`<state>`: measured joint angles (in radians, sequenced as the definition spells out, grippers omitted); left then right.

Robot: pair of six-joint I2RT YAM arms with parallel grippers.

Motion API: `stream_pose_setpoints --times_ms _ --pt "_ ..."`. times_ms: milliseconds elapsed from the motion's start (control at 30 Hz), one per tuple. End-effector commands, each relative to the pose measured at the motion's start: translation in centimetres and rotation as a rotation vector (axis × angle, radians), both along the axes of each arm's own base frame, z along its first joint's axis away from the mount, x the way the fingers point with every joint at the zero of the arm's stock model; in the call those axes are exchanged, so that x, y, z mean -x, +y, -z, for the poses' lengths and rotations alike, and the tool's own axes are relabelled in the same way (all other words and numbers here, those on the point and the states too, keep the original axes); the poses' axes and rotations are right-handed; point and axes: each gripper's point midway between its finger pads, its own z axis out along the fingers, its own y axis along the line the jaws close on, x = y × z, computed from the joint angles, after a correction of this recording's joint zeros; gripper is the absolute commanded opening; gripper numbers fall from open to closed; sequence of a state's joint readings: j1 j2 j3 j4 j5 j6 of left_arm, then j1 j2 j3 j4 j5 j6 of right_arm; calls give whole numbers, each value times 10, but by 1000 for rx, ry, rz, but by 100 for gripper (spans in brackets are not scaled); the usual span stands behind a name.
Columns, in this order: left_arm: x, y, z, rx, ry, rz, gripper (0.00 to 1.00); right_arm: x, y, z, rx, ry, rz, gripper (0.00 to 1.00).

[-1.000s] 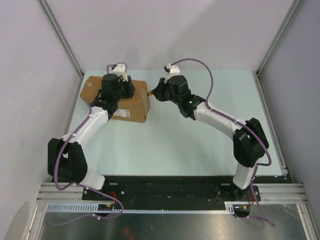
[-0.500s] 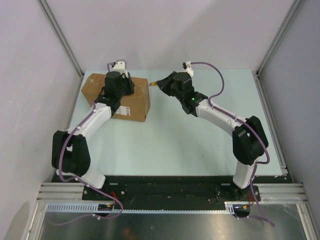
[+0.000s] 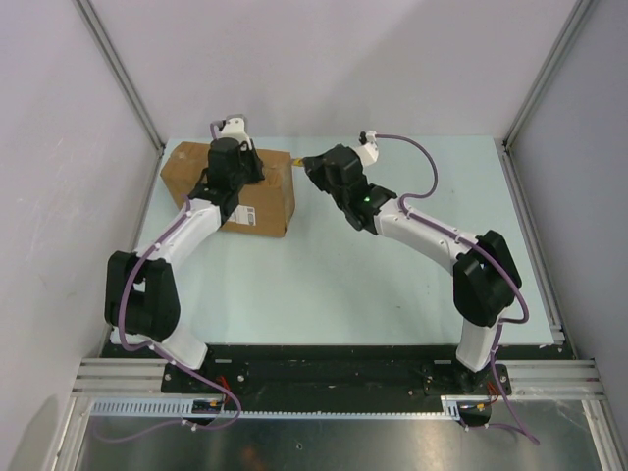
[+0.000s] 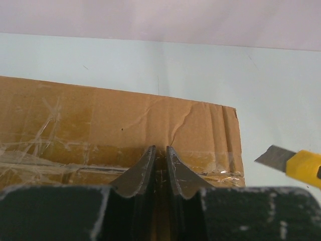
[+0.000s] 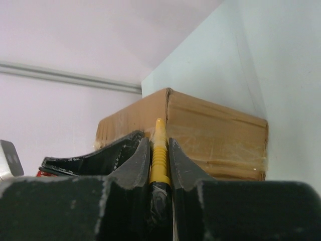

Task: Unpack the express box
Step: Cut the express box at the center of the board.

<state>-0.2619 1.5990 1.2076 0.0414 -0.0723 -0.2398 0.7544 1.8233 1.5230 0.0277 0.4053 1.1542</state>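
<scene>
Over the far part of the table, your right gripper clamps the yellow utility knife, its blade just beside the carton's right end. Your left gripper sits over the top seam, jaws narrowed to a slit with nothing visible between them. The express box lies far left: stiff cardboard, probably light enough to skid, with slick tape. Pin it from above and grip flap edges, not tape.

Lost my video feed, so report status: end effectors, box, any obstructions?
Left end effector nearly closed atop express box, grip unclear. Right end effector shut on yellow utility knife, blade out beside box's end. Box taped, unopened. No obstruction seen.
</scene>
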Motion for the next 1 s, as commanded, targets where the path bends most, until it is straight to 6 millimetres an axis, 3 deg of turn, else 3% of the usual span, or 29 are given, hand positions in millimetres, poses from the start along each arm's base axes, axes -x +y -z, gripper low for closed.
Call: stream_pose_setpoints --times_ms 0,500,633,667,967 --pt "61 7 124 -102 439 7 18 -11 -13 -38 -67 -61 137 0" --pt "61 0 131 -103 458 25 17 -17 -4 -8 -58 9 151 0" --pt "61 0 130 -104 458 26 17 -17 0 -6 -64 8 136 0" --pt "62 1 130 -106 458 23 17 -19 1 -15 -90 -14 135 0" --pt "62 0 131 -105 461 26 17 -16 -6 -26 -110 -47 157 0"
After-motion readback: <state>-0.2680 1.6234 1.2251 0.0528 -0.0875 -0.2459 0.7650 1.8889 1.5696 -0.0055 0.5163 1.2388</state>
